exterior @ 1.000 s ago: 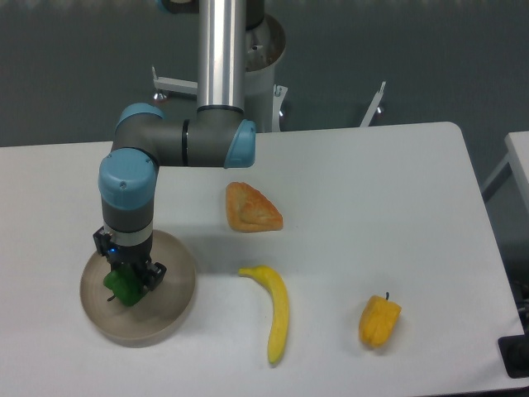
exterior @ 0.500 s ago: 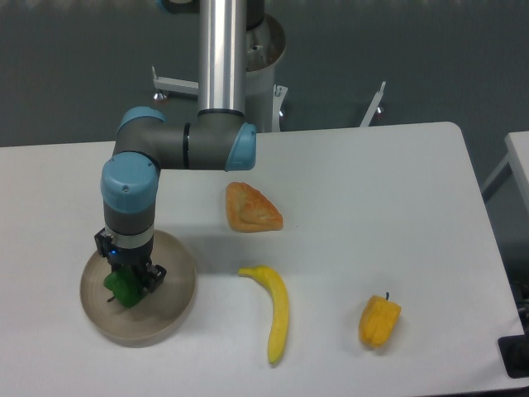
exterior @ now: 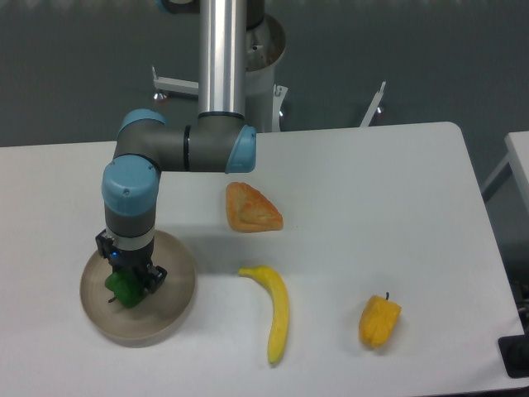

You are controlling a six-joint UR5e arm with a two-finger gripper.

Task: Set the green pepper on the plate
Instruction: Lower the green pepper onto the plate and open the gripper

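The green pepper (exterior: 121,289) lies on the beige plate (exterior: 169,299) at the table's front left, its thin dark stem pointing left. My gripper (exterior: 130,279) stands straight above it, fingers down around the pepper's upper side. The fingers show on either side of the pepper's top, but I cannot tell whether the jaws still clamp it.
A yellow banana (exterior: 277,310) lies right of the plate, a brown pastry (exterior: 251,208) sits behind it, and a yellow-orange pepper (exterior: 378,321) rests at the front right. The arm's metal column (exterior: 221,54) rises at the back.
The arm's wrist and elbow have barely moved. The green pepper has stayed in place on the plate.
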